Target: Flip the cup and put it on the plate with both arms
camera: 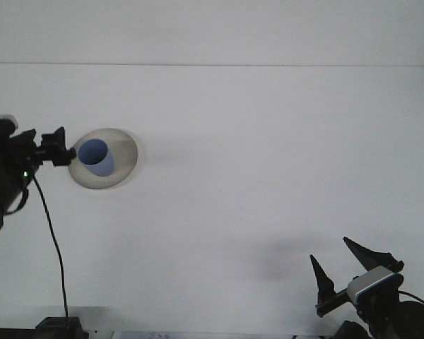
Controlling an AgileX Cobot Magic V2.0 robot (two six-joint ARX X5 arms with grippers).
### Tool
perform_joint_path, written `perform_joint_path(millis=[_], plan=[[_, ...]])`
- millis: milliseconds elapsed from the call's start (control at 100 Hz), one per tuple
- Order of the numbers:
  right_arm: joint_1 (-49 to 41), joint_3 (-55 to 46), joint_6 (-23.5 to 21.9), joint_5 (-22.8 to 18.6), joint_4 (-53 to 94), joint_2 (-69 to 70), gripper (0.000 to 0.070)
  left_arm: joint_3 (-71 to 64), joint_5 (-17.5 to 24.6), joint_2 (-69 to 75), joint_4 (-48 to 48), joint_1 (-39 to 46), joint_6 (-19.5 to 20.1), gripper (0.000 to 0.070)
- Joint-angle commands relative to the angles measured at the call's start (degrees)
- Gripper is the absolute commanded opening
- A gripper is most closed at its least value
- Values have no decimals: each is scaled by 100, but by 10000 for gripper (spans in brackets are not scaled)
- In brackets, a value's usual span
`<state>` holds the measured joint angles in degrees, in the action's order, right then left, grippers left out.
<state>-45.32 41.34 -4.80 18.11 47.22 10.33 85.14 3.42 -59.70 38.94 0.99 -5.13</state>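
1. Left gripper (62,150): dark, at the left edge of the frame, fingertips just beside the plate's left rim; holds nothing, though how far apart its fingers stand cannot be told. A black cable (51,236) hangs below it to the bottom edge.
2. Cup (96,155): blue, open mouth facing up, standing on the plate, clear of the gripper.
3. Plate (120,164): pale grey, round, upper left of the frame, flat on the white table (254,155).
4. Open room: bare table runs from the plate's right rim across the centre to the right edge and up to the far table edge.
5. Right gripper (339,263): lower right corner, fingers spread wide, empty, well apart from the plate.
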Motion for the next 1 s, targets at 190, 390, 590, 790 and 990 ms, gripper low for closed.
perform_joint_path(millis=[190,390,590,790,990], plan=[[-46,22,17,35,-70,17,562,-2924,756,2437,-662,-1060,-852,389],[-46,22,4,33,-24,17,554,-4424,756,3906,-723,-1440,-1082,378],[-46,22,7,-22,-31,17,10,-4651,756,4354,-673,-1451,-1088,14],[-46,24,9,-13,-68,17,8,-4640,754,4393,-518,-1449,-1088,16],[-46,26,9,-11,-94,17,7,-4640,754,4409,-605,-1451,-1088,16]])
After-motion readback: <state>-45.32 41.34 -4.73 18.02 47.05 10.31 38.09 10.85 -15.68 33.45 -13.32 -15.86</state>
